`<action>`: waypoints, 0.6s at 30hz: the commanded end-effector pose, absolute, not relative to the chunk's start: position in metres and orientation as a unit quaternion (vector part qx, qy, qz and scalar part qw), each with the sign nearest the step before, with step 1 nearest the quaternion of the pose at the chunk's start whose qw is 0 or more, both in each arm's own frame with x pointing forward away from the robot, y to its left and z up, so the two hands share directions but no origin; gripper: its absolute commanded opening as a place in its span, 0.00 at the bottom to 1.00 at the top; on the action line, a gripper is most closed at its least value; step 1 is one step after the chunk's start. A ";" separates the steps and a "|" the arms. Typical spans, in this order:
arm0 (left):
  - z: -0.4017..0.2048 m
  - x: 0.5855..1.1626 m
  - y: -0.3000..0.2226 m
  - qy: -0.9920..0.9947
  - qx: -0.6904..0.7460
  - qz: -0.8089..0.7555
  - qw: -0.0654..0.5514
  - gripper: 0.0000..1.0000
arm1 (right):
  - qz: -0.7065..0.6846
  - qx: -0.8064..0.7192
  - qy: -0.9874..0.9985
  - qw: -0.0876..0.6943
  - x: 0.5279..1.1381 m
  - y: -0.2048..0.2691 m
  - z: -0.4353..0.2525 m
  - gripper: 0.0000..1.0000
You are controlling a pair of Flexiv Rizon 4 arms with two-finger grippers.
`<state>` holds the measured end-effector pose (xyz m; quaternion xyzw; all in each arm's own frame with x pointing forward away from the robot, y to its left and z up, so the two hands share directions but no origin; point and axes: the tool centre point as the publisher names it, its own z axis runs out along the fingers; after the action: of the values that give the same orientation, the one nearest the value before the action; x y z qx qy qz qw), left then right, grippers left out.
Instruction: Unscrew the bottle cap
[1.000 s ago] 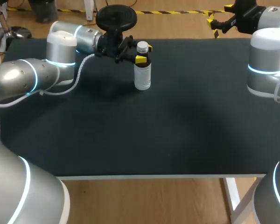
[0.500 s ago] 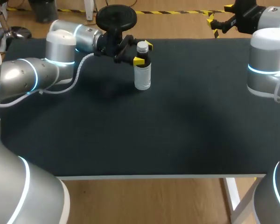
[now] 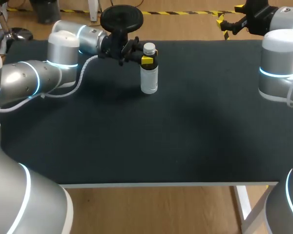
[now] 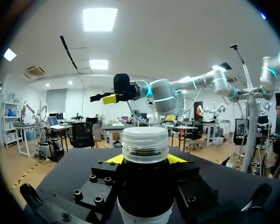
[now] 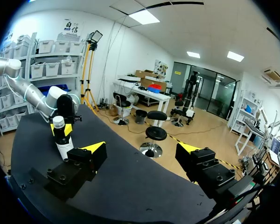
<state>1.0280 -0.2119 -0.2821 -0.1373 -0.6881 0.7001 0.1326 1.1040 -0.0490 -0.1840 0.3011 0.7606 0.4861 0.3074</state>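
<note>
Head view: our left gripper (image 3: 147, 59) pinches the bottle (image 3: 149, 80) just under its cap (image 3: 149, 48), close to the table (image 3: 185, 136) far edge; our right gripper (image 3: 229, 17) hangs spread wide, well apart, far right.

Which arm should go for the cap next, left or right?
Right, most likely. The left pincer is clamped on the bottle just below the cap, steadying it and leaving the cap bare. The right pincer is open and holds nothing, though it hangs far from the bottle.
</note>
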 end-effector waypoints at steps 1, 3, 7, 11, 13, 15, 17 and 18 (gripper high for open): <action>-0.279 1.034 -0.210 -0.688 -0.146 0.698 0.134 0.00 | 0.487 0.300 0.761 0.307 1.104 -0.050 -0.184 1.00; -0.278 1.035 -0.208 -0.688 -0.146 0.698 0.132 0.00 | 0.487 0.300 0.761 0.307 1.104 -0.050 -0.184 1.00; -0.279 1.036 -0.206 -0.688 -0.146 0.699 0.128 0.00 | 0.487 0.300 0.761 0.307 1.104 -0.050 -0.184 1.00; -0.280 1.037 -0.204 -0.689 -0.143 0.700 0.126 0.00 | 0.487 0.300 0.761 0.307 1.104 -0.050 -0.184 1.00; -0.280 1.037 -0.204 -0.689 -0.143 0.699 0.125 0.00 | 0.487 0.300 0.761 0.307 1.104 -0.050 -0.184 1.00; -0.279 1.037 -0.203 -0.690 -0.143 0.699 0.125 0.00 | 0.487 0.300 0.761 0.307 1.104 -0.050 -0.184 1.00; -0.279 1.037 -0.203 -0.690 -0.143 0.699 0.124 0.00 | 0.487 0.300 0.761 0.307 1.104 -0.050 -0.184 1.00; -0.279 1.037 -0.203 -0.690 -0.143 0.699 0.124 0.00 | 0.487 0.300 0.761 0.307 1.104 -0.050 -0.184 1.00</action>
<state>1.0351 -0.2033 -0.2792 -0.1405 -0.6899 0.6993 0.1235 1.1040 -0.0490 -0.1840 0.3011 0.7606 0.4861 0.3074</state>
